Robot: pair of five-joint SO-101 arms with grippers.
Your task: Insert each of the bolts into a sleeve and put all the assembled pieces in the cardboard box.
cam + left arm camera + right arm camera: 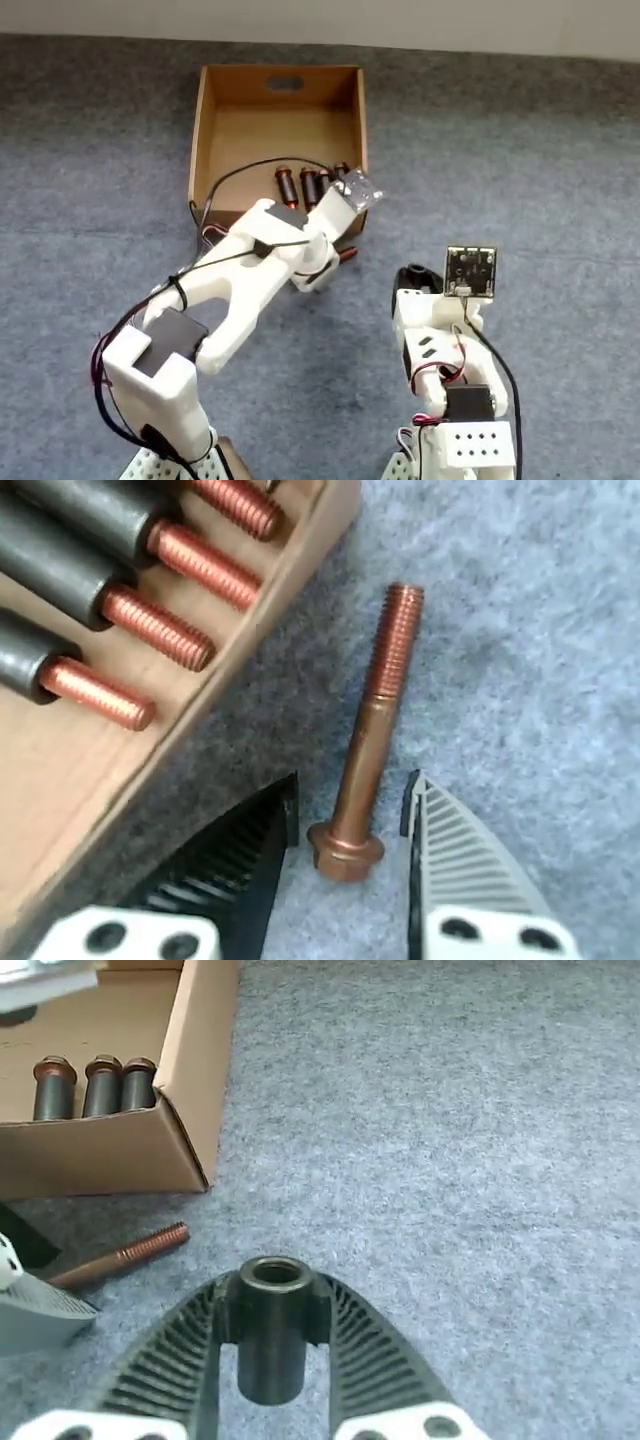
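Observation:
A bare copper bolt [372,720] lies on the grey carpet just outside the cardboard box [250,650], near its front right corner [358,232]. My left gripper [350,785] stands open over the bolt's head end, one finger on each side, not touching it. The bolt [120,1254] also lies to the left of my right gripper [272,1290], which is shut on a black sleeve [270,1325] with its bore facing up. In the high view this gripper [415,276] sits to the right of the box. Several assembled pieces [298,186] lie side by side inside the box.
Grey carpet [520,160] covers the whole table, with free room to the right of and in front of the box. The left arm [250,270] reaches diagonally up to the box's near wall. Its finger [35,1305] shows beside the bolt in the right wrist view.

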